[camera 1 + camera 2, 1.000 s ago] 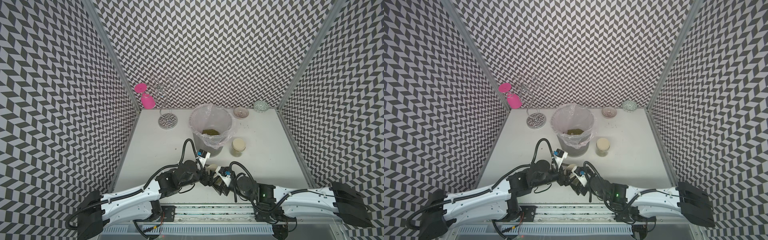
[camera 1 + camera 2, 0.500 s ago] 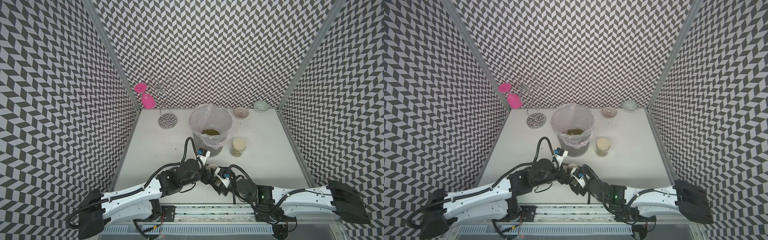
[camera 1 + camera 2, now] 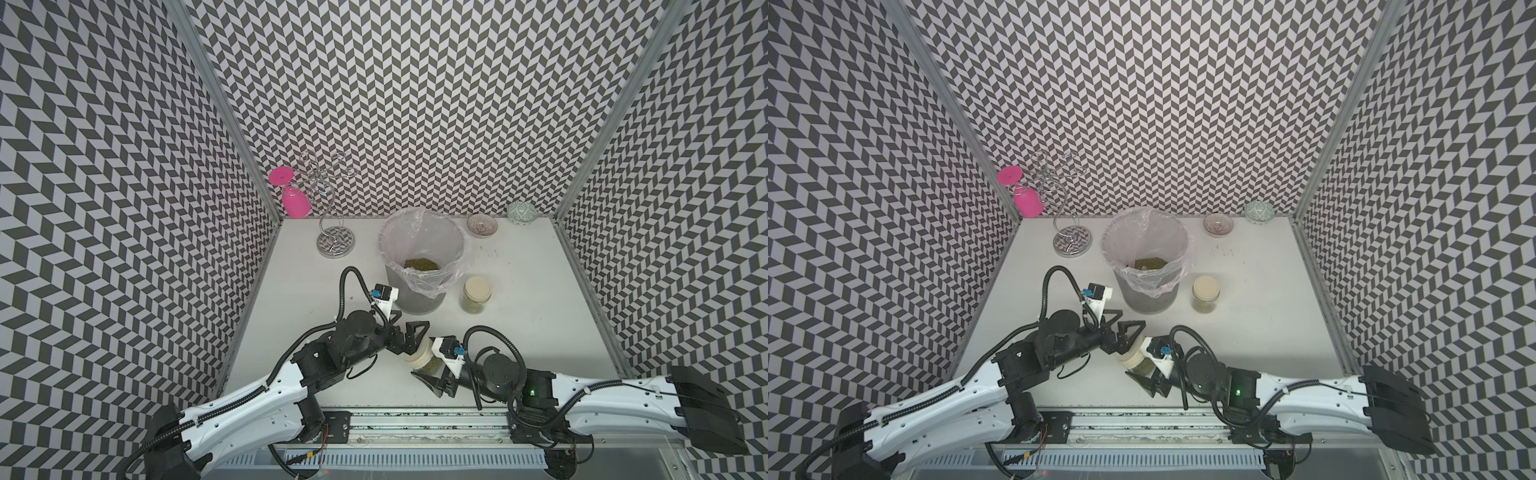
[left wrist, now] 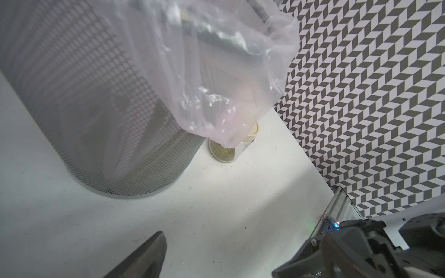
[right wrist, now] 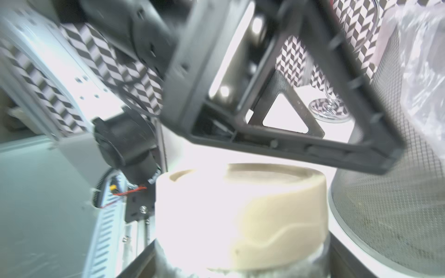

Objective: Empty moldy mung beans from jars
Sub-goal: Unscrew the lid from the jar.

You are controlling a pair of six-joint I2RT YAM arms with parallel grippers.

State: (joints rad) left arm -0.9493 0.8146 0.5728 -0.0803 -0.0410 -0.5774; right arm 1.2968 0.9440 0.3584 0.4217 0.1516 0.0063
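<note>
Left gripper (image 3: 411,338) jaws, wider than a second ago, stand open just over the lid (image 5: 240,211) of a tilted jar (image 3: 428,361) clamped in the right gripper (image 3: 435,368); its mung beans (image 3: 1145,366) remain inside. Second jar (image 3: 476,296), lidded, waits beside the bin (image 3: 415,299), which already holds a bean heap (image 3: 420,264).

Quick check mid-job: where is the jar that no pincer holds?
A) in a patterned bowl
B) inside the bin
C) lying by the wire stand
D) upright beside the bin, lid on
D: the free jar stands upright beside the bin, cream lid on, while the right pincer grips the other jar.
</note>
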